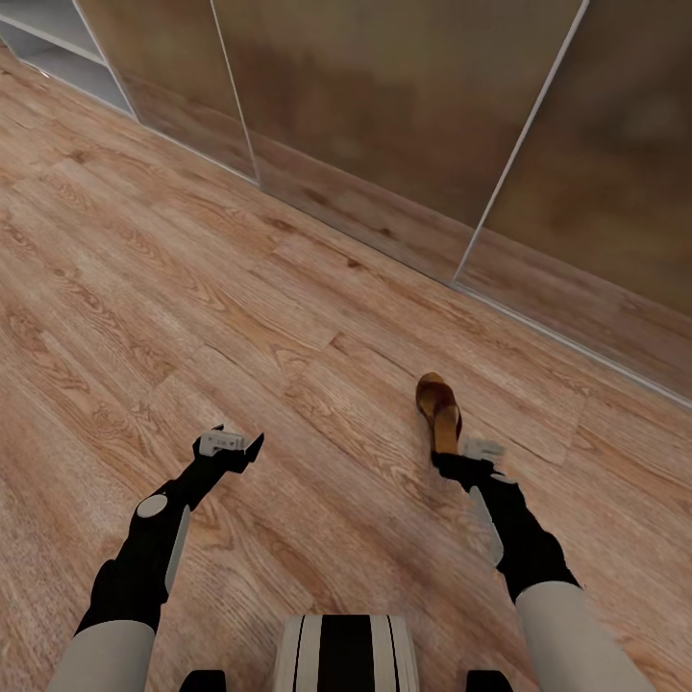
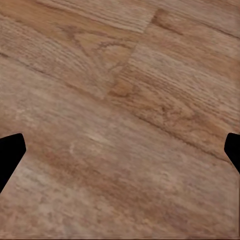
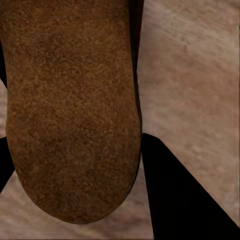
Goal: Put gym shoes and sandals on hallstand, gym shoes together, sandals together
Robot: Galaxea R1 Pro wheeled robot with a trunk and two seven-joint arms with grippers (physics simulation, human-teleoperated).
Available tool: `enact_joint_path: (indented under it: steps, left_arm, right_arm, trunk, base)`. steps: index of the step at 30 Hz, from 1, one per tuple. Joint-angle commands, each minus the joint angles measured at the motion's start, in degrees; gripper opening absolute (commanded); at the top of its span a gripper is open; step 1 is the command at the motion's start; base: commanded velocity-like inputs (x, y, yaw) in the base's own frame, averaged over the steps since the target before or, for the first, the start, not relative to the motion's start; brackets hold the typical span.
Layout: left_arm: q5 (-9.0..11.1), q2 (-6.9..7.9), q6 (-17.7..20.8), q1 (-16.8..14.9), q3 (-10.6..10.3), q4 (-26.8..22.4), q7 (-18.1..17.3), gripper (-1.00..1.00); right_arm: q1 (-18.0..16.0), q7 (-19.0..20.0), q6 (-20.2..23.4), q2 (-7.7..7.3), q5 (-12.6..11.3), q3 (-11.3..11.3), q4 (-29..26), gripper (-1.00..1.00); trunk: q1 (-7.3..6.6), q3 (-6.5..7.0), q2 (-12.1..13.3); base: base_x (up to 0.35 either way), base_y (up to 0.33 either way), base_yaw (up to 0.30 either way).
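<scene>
One sandal (image 1: 438, 402), brown with a tan footbed, sticks out ahead of my right gripper (image 1: 459, 459), which is shut on its near end. In the right wrist view the sandal's brown surface (image 3: 70, 110) lies between the black fingers (image 3: 175, 200), over the corridor floor (image 3: 200, 75). I cannot tell whether it is clear of the floor. My left gripper (image 1: 231, 444) hangs open over bare wood planks (image 2: 120, 120), its fingertips (image 2: 10, 155) wide apart. The gym shoes and the other sandal are out of view.
Tall reflective sliding door panels (image 1: 404, 106) run along the far side, from upper left to the right. A corner of a pale grey shelved unit (image 1: 58, 43) shows at the top left; I cannot tell if it is the hallstand. Wood-plank floor (image 1: 144, 288) spreads to the left.
</scene>
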Motion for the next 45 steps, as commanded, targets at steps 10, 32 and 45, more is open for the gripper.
enact_joint_path:
  steps: [10, 32, 45]
  left_arm:
    - [-0.3, 0.0, 3.9, 0.0, 0.5, -0.2, -0.5, 1.0]
    - [-0.2, 0.19, 8.4, 0.1, 0.6, -0.2, -0.6, 1.0]
    - [-0.2, 0.18, 8.4, 0.1, 0.6, -0.2, -0.6, 1.0]
  right_arm:
    - [0.0, 0.0, 12.5, 0.05, -0.8, -0.1, -10.8, -1.0]
    - [0.0, -0.2, 12.7, 0.05, -0.7, 7.3, -11.0, -1.0]
    - [0.0, -0.2, 12.7, 0.05, -0.7, 7.3, -11.0, -1.0]
  trunk:
    - [-0.02, -0.03, 0.0]
    - [-0.02, -0.93, 0.0]
    - [-0.02, -1.58, 0.0]
  base:
    - [0.0, 0.0, 0.0]
    - [0.061, 0.016, 0.103]
    - [0.243, 0.141, 0.133]
